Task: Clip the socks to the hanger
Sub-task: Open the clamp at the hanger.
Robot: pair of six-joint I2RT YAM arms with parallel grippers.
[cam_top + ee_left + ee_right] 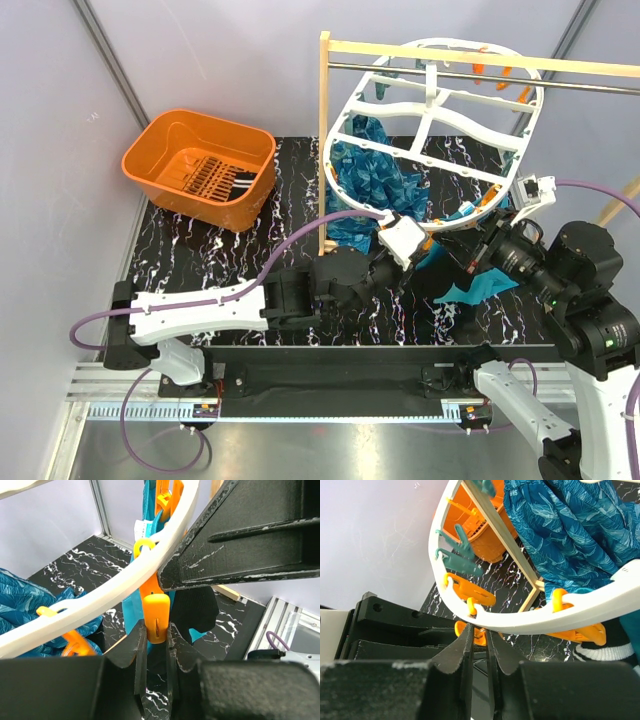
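Note:
The white oval hanger (pixel 345 110) hangs from the rack, its lower rim between both grippers. My left gripper (pixel 405 240) is shut on the tail of an orange clip (pixel 156 620) under the rim (pixel 100 600). My right gripper (pixel 455 260) comes from the right, jaws nearly together, tips on the same orange clip (pixel 479 632) just under the rim (pixel 520 622). A black sock (pixel 197 607) with a white-striped cuff (pixel 607 647) hangs just behind this clip; what holds it is hidden. More striped socks (pixel 215 180) lie in the basket.
The orange basket (pixel 150 150) stands at the back left. The wooden rack post (pixel 324 150) stands left of the hanger. A blue patterned cloth (pixel 375 175) hangs behind the frame. A teal cloth (pixel 490 285) hangs from clips on the rim. Other orange and teal clips (pixel 457 562) line the rim.

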